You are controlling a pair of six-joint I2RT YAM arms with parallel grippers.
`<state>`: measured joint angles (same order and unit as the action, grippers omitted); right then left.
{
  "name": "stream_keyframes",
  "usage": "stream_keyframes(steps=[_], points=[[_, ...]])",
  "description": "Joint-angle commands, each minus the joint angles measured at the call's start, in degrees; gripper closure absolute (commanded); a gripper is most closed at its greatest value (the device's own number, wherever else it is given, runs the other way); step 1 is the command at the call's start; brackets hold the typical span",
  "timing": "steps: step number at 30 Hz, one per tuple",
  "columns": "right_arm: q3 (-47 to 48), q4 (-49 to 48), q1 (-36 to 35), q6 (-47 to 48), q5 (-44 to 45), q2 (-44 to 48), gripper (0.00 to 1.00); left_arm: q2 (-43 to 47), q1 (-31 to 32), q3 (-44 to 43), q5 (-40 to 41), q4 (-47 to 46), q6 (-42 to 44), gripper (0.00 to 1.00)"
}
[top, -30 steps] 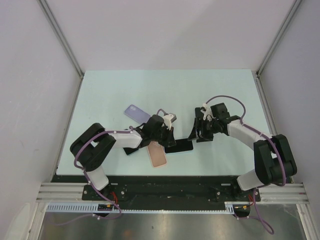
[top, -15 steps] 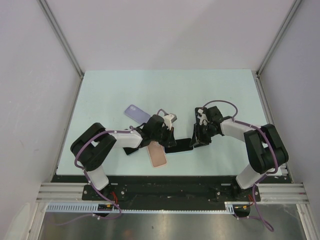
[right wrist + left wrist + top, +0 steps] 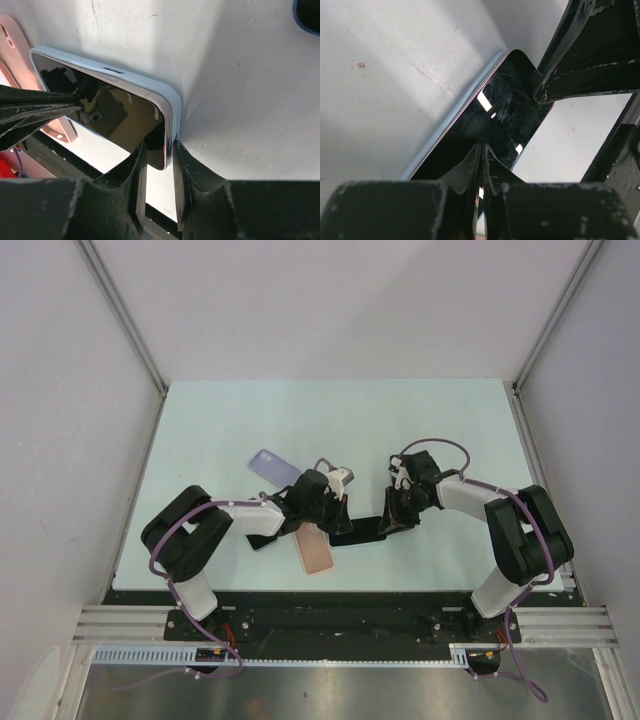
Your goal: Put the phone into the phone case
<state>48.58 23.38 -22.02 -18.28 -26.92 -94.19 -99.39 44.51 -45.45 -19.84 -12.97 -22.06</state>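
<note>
Left fingers [image 3: 465, 172] are pressing on the phone's screen toward one short end, closed tight with nothing between the tips. Right fingers [image 3: 137, 172] are clamping the opposite end, one on the screen side and one on the back. Both arms are meeting mid-counter [image 3: 330, 420] with the phone bridging the gap between them.

The phone [image 3: 100, 107] is showing its black screen and a pale blue rim, and is sitting tilted. One long edge [image 3: 451, 131] is riding low by the counter; can't tell if it's touching.

The pink case [image 3: 317, 550] is lying flat on the counter just beside the phone, near side, partly under the left wrist. It's also peeking in at the left edge of the right wrist view [image 3: 12, 45]. The phone isn't in it.

A lavender slab [image 3: 272, 466] is lying farther back, beyond the left wrist, apart from the phone.
</note>
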Motion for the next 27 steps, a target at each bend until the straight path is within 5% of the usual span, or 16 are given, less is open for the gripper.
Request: stream_keyframes(steps=[1, 27], points=[[-0.9, 0.7, -4.3, 1.1, 8.5, -4.6, 0.82, -3.5, 0.4, 1.6, 2.4, 8.5, 0.9, 0.91], [0.3, 5.2, -9.7, -2.2, 25.2, -10.0, 0.96, -4.1, 0.8, 0.9, 3.4, 8.5, 0.9, 0.91]])
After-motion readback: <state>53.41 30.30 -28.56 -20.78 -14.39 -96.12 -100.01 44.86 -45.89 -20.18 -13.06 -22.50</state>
